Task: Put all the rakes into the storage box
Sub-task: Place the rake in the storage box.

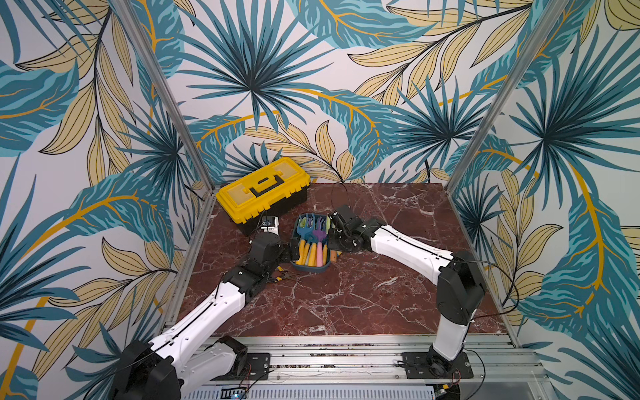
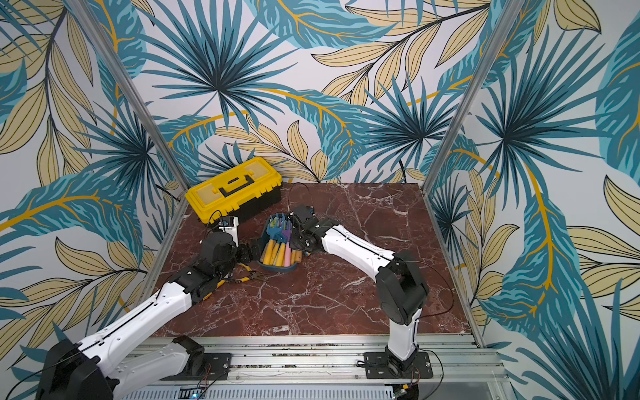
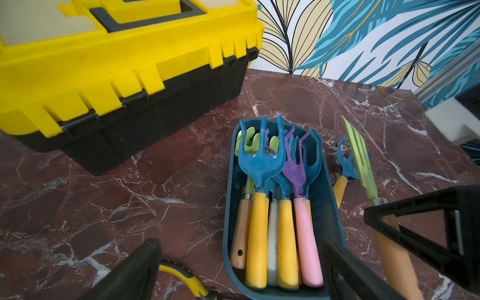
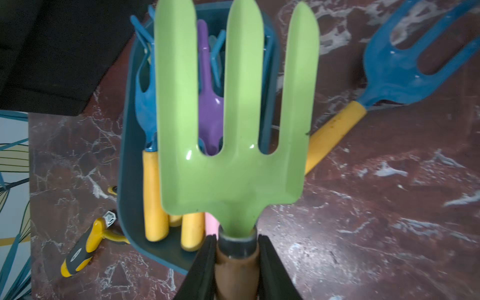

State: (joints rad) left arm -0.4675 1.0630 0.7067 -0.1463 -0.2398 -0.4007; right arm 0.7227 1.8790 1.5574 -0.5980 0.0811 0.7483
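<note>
Far left: left gripper [image 1: 292, 250] spread wide, empty, at box [image 1: 310, 269] wall. Box holds several rakes [image 3: 259, 233]. Then right gripper [image 4: 236, 241] clamped on green rake [image 4: 233, 168] handle, raised by the right rim, not in yet; lowering and release remain. One blue rake [image 4: 389, 72] lies on table [image 4: 363, 233] beside box.

**Rake cropped, box covered**

In the right wrist view one prong tip of the rake [image 4: 233, 155] is cut off, its handle end is lost beyond the right gripper [image 4: 237, 259], and much of the storage box [image 4: 124, 155] is covered by its head. The pliers [image 3: 187, 279] are largely hidden by the left gripper [image 3: 239, 242] and the toolbox [image 3: 104, 65] is cropped.
</note>
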